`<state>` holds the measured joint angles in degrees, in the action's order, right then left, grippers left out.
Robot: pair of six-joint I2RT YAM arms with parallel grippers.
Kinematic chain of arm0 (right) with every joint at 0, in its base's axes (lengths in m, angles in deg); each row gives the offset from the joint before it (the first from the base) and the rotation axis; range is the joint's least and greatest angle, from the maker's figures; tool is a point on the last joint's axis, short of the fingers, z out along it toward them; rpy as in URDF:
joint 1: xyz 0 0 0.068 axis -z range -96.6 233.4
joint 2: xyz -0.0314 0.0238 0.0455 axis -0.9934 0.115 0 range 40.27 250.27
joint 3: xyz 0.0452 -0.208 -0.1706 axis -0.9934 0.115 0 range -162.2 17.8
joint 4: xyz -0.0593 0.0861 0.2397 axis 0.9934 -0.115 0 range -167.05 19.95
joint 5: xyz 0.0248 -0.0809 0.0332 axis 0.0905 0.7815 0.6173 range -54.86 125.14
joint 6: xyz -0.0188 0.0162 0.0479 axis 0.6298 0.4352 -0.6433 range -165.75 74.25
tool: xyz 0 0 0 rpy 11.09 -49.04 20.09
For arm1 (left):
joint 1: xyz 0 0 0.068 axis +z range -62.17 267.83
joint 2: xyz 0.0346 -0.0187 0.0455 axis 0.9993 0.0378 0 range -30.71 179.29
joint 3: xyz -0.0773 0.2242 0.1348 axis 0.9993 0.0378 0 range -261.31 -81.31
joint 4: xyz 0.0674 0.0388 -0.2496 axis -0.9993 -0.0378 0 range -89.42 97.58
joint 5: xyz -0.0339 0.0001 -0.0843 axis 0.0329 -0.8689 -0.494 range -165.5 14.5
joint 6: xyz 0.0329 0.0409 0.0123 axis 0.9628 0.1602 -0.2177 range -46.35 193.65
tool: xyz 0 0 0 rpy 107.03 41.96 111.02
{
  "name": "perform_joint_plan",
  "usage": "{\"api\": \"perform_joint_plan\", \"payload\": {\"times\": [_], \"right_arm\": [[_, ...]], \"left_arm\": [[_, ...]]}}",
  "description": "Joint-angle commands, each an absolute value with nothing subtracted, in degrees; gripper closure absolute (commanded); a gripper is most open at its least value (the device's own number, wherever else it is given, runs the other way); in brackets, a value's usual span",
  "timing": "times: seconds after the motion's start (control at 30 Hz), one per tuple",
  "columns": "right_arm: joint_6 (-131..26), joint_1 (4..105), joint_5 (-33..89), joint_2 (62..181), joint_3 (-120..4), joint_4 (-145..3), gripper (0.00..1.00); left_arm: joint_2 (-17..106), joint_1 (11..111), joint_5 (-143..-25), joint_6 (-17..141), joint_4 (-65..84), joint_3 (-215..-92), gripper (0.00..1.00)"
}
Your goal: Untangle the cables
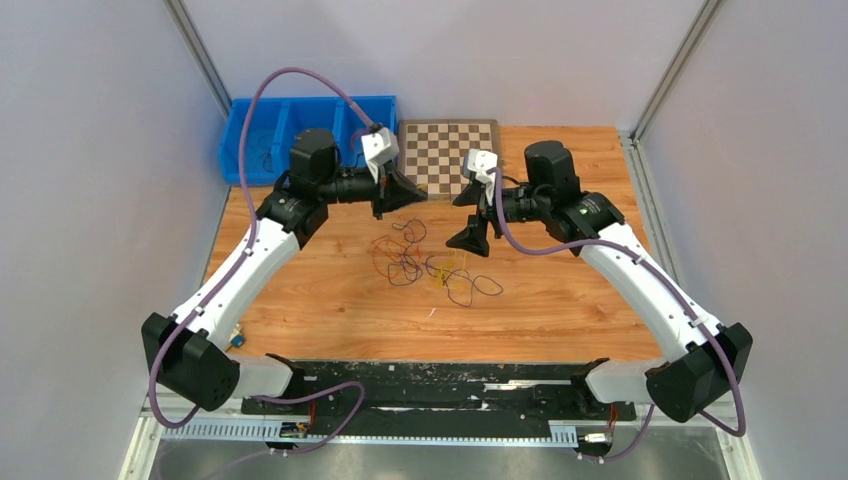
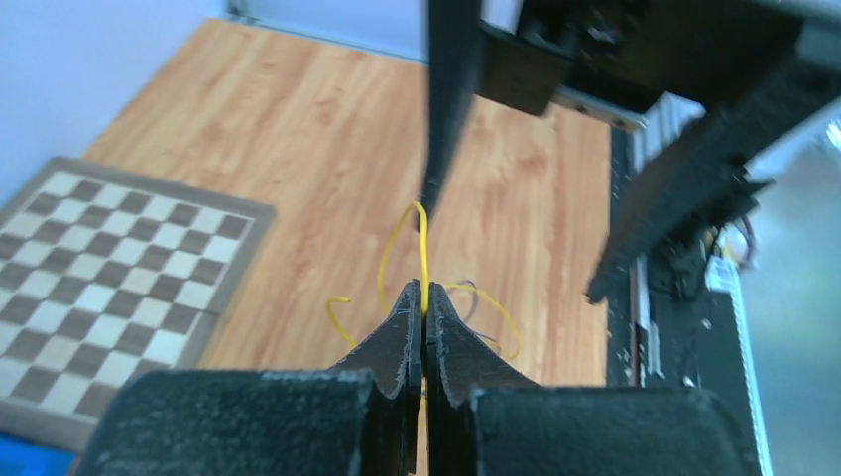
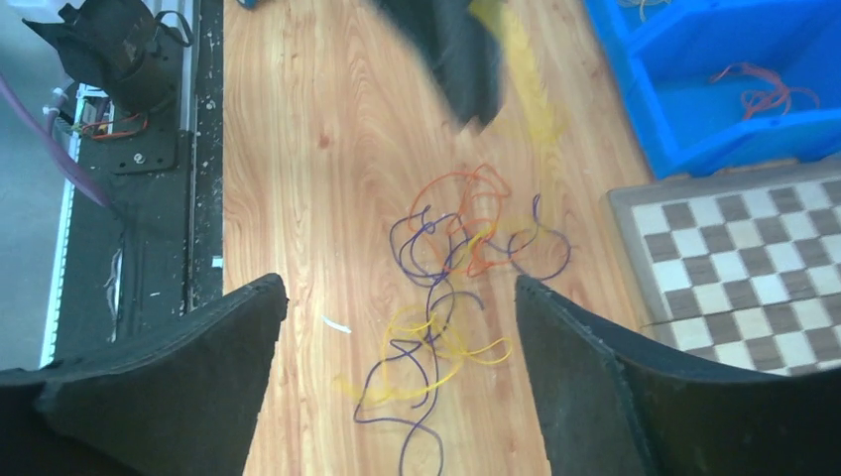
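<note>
Left arm's black fingers [image 2: 397,342] are pinched shut on one thin yellow wire [image 2: 421,233], held up off the wooden counter [image 2: 298,129]. I'd guess that's to draw it clear. Right arm's black fingers [image 3: 198,367] hang wide apart over the rest: a loose squiggly tangle of purple, orange and yellow wires [image 3: 446,268] mid-counter, near the chessboard [image 3: 734,258].

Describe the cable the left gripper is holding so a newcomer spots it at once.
Over the wooden table, beside the chessboard, find the left gripper. A thin yellow cable loops out from between its shut fingertips. It alone is pinched; the tangle of purple, orange and yellow cables lies loose on the wood.
</note>
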<state>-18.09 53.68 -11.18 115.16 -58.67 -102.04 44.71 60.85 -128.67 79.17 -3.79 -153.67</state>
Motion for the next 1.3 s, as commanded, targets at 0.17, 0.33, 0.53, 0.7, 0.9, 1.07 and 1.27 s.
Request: {"api": "perform_joint_plan", "payload": {"times": [0.17,0.33,0.53,0.7,0.9,1.07,1.27], "right_arm": [[-21.32,57.12,-10.70,119.41,-53.54,-100.53,0.10],[-22.59,58.93,-13.82,122.27,-50.89,-98.51,0.10],[-30.82,58.08,-16.72,127.31,-50.57,-86.37,0.08],[-31.66,55.57,-16.84,132.65,-49.66,-80.29,0.09],[-29.09,51.34,-13.49,140.26,-49.69,-76.09,0.12],[-29.85,50.34,-11.96,146.32,-51.99,-72.43,0.20],[-33.60,49.65,-8.84,149.86,-55.22,-66.89,0.66]], "left_arm": [[42.01,64.37,-117.45,64.66,6.97,-157.03,1.00],[43.13,69.67,-113.49,55.26,11.48,-155.51,1.00],[44.22,71.22,-113.77,50.32,14.88,-156.97,1.00],[45.68,73.51,-112.25,46.65,15.40,-158.64,1.00],[47.35,76.58,-112.20,44.05,16.08,-161.19,1.00],[47.40,77.87,-112.59,43.82,15.77,-162.13,1.00],[46.55,78.97,-112.37,44.46,15.02,-161.53,1.00]]}}
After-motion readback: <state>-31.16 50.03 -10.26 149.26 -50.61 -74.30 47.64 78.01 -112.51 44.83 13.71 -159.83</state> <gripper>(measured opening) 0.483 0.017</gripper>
